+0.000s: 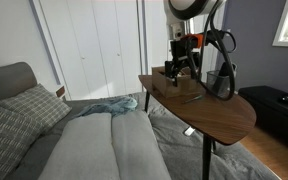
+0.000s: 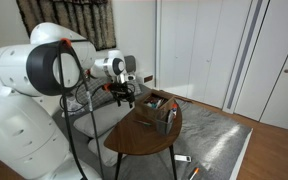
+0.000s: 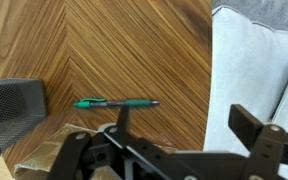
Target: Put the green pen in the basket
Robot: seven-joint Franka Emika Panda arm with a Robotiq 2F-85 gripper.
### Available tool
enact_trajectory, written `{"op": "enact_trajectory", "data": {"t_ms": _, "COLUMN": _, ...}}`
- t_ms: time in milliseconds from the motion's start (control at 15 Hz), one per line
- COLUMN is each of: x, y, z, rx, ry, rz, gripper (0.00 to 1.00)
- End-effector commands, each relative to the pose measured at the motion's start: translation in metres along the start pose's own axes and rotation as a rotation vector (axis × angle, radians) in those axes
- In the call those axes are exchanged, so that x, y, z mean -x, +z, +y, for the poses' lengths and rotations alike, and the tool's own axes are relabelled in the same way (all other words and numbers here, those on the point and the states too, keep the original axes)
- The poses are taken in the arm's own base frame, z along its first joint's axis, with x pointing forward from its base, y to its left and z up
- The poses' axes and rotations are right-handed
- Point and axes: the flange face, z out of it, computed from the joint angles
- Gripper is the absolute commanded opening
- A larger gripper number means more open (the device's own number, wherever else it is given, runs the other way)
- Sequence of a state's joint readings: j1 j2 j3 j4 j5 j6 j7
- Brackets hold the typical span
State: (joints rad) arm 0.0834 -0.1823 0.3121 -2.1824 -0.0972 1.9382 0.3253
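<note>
The gripper [image 3: 184, 120] is spread wide and holds nothing, and the step in hand looks like lining up for the pick. The green pen [image 3: 116, 103] lies flat on the table [image 3: 134, 45] just ahead of one fingertip, not in the gap between the two. Its length runs roughly along the line on which the fingers would close. A good grasp probably needs the wrist turned about a quarter and moved over, so the barrel's middle sits between the fingers and they close across it. After that, a straight descent and a slow squeeze should work, since a slim round barrel on smooth wood is likely to roll or skid if a finger clips it. The fingers stand well above the wood. The pen is thin and straight. Its barrel is green, brighter at the end away from the open gap and darker toward the tip on the gap's side. Beyond that brighter end, well off to the side of the gripper, stands the basket [image 3: 14, 110], its dark inside showing.
</note>
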Motion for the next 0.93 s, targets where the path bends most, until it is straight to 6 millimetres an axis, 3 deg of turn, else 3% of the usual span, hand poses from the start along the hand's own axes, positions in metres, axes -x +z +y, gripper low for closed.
{"op": "enact_trajectory", "data": {"t_ms": 0, "x": 0.0, "y": 0.0, "z": 0.0, "rx": 0.0, "ry": 0.0, "rz": -0.001, "gripper": 1.0}}
{"op": "enact_trajectory", "data": {"t_ms": 67, "x": 0.0, "y": 0.0, "z": 0.0, "rx": 0.0, "ry": 0.0, "rz": -0.001, "gripper": 1.0}}
{"op": "enact_trajectory", "data": {"t_ms": 267, "x": 0.008, "y": 0.006, "z": 0.018, "rx": 0.004, "ry": 0.22, "rz": -0.008, "gripper": 1.0}}
{"op": "enact_trajectory", "data": {"t_ms": 667, "x": 0.04, "y": 0.071, "z": 0.041, "rx": -0.028, "ry": 0.541, "rz": -0.089, "gripper": 1.0}}
{"op": "enact_trajectory", "data": {"t_ms": 867, "x": 0.059, "y": 0.082, "z": 0.055, "rx": -0.037, "ry": 0.688, "rz": -0.099, "gripper": 1.0}}
